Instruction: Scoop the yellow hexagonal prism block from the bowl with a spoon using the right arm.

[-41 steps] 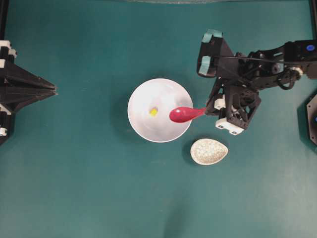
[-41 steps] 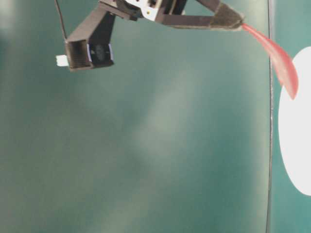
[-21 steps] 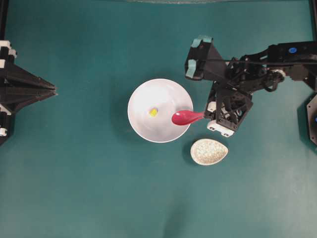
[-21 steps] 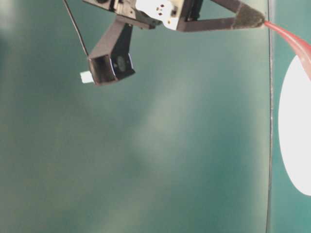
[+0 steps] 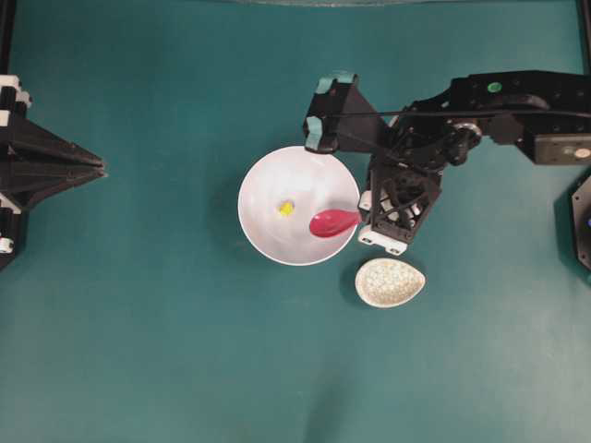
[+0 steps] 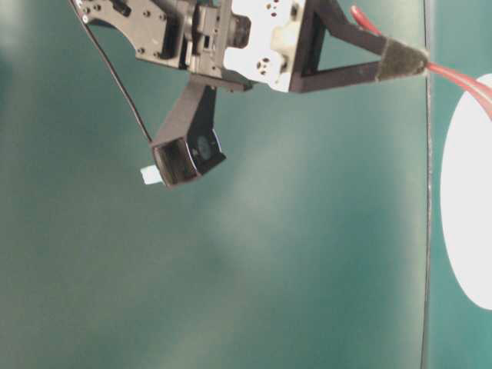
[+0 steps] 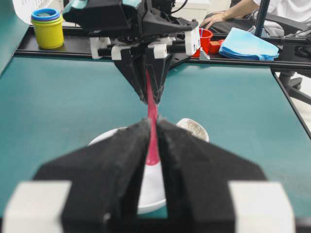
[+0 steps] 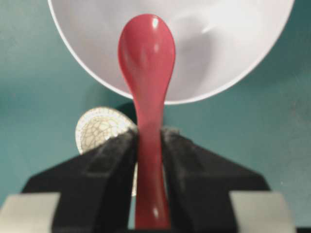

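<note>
Overhead exterior | right gripper [image 5: 363,220] clamping spoon [image 5: 332,222] handle, holding scoop inside bowl [image 5: 268,175] | yellow block [image 5: 286,209] lying in bowl, just beside scoop, apart | left gripper [image 7: 154,141] resting nearly closed, gripping nothing

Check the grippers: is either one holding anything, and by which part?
The right gripper holds the red spoon by its handle, scoop over the white bowl. The left gripper holds nothing, jaws nearly together.
</note>
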{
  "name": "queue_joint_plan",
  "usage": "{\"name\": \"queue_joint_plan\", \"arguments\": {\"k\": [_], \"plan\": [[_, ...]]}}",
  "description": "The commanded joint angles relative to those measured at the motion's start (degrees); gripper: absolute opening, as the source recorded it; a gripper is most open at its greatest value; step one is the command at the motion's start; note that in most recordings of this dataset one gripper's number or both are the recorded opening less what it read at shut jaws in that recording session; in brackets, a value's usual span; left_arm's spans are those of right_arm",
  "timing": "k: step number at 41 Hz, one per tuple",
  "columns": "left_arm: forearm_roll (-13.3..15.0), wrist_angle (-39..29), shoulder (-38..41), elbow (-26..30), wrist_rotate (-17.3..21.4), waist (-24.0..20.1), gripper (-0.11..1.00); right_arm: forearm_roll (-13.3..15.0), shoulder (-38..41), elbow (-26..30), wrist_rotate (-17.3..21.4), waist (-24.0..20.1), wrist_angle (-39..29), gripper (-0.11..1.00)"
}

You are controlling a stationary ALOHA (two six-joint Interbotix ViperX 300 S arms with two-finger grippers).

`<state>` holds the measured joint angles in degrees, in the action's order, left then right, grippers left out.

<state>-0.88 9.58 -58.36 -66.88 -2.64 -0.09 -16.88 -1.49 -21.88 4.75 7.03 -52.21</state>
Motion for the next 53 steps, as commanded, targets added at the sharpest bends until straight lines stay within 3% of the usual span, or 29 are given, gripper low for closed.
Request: {"name": "queue_joint_plan", "arguments": {"k": [1, 53], "plan": [[0.09, 0.26, 0.26, 1.67, 0.09, -0.09, 0.14, 0.00, -0.26, 1.67, 0.09, 0.26, 0.00, 0.24], [0.09, 0.26, 0.26, 1.93, 0.00, -0.09, 0.14, 1.05, 7.29, 5.27, -1.93, 1.67, 6.59, 0.24]]}}
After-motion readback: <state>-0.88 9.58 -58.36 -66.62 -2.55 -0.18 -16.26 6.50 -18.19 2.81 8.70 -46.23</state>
